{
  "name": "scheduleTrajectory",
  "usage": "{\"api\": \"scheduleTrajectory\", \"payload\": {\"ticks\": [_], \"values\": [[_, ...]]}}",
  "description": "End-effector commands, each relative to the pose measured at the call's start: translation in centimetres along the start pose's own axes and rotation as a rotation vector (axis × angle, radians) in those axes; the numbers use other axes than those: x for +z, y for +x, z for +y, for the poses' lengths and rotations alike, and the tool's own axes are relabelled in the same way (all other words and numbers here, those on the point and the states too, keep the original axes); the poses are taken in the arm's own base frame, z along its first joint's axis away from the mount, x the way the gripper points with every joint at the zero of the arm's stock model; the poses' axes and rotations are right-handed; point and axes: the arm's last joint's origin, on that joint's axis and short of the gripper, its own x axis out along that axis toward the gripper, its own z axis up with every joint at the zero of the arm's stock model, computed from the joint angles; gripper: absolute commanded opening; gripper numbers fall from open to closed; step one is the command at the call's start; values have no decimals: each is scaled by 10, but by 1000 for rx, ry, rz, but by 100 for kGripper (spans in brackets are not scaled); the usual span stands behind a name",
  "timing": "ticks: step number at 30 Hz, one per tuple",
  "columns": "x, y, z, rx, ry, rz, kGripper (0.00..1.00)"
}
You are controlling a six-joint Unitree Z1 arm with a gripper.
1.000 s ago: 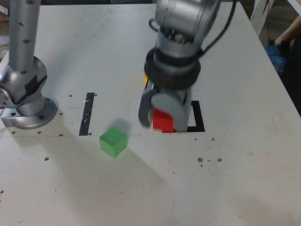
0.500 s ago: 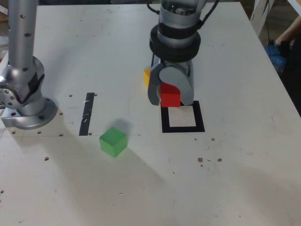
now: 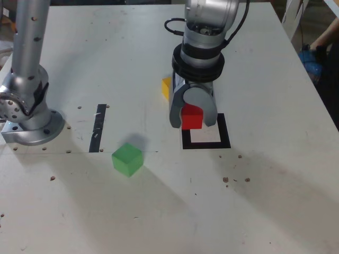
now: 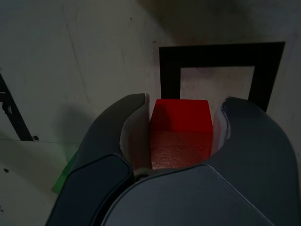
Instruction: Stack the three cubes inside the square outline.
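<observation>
Between the claw [image 3: 193, 113] halves sits the red cube [image 3: 192, 117], gripped (seemingly airborne).

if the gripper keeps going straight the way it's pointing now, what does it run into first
Probably the square outline: in the wrist view it lies straight ahead of the gripper, which holds the red cube. Nothing shows in between, though depth is unclear.

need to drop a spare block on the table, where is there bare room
Free: the wide stretch nearer the camera than the green cube and square outline, and the exterior view's right side. Crowded: around the pincer holding the red cube, with the yellow cube just behind.
</observation>
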Motion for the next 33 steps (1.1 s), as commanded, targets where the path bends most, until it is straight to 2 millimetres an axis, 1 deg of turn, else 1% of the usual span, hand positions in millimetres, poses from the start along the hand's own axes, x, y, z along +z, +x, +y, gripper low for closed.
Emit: {"api": "scheduleTrajectory", "payload": {"ticks": [1,10,16,19,21,22,28,30,33], "values": [[5,0,0,-4,2,-9,34],[17,12,10,-11,11,2,34],[19,13,11,-20,24,-2,34],[19,14,11,-25,31,1,37],[19,15,11,-26,36,6,42],[20,16,11,-27,39,8,46],[26,23,11,-43,70,18,79],[27,24,12,-46,77,19,84],[27,22,13,-45,80,12,87]]}}
